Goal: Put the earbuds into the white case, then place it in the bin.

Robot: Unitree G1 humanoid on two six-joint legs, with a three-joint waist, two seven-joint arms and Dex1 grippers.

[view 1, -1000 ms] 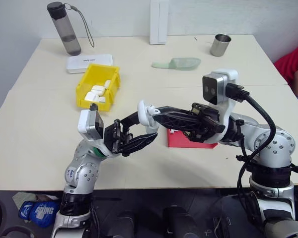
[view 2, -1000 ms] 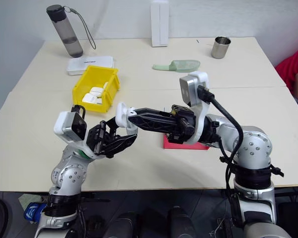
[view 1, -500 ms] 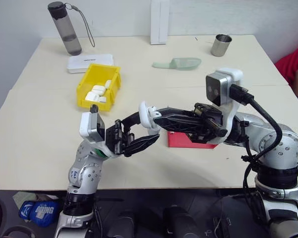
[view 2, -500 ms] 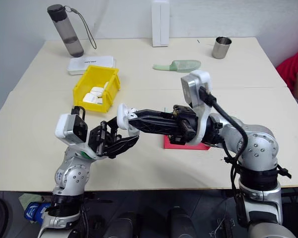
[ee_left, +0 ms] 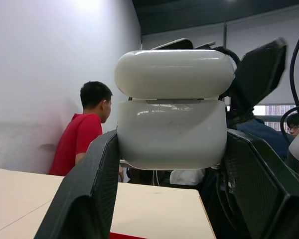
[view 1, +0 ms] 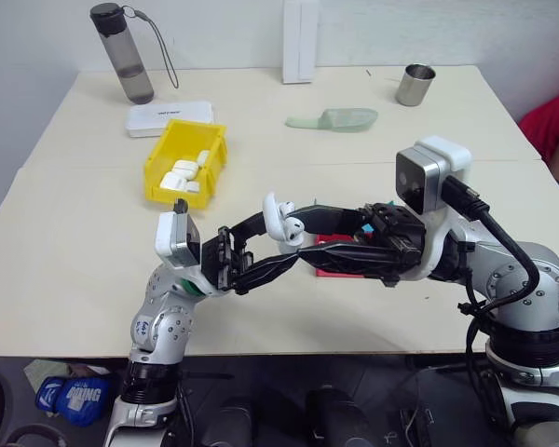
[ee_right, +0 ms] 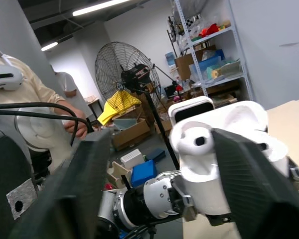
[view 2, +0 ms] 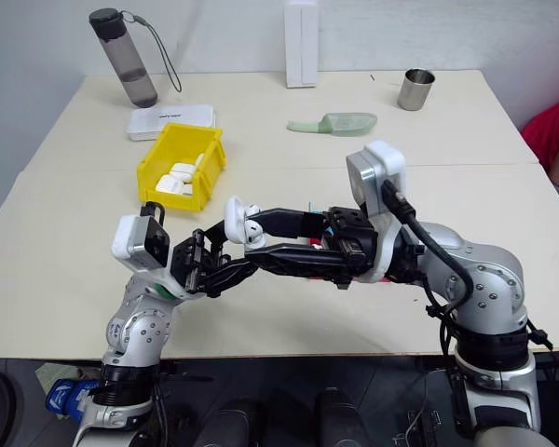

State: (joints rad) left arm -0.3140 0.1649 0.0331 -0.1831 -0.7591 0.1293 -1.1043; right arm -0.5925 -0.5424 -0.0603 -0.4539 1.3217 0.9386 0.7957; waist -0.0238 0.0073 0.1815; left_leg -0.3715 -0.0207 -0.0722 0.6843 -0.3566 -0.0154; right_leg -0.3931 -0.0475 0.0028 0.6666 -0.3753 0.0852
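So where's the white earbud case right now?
In the head views the white case is held above the table, lid open, in the left gripper, with the open right gripper around it, near the yellow bin.

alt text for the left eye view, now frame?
Above a beige table, the left end effector holds the white case with its lid open, while the right end effector, fingers open, reaches in beside it. Behind on the table are the bin holding white items, a flat white box, a grey bottle, a metal cup and a red tray.
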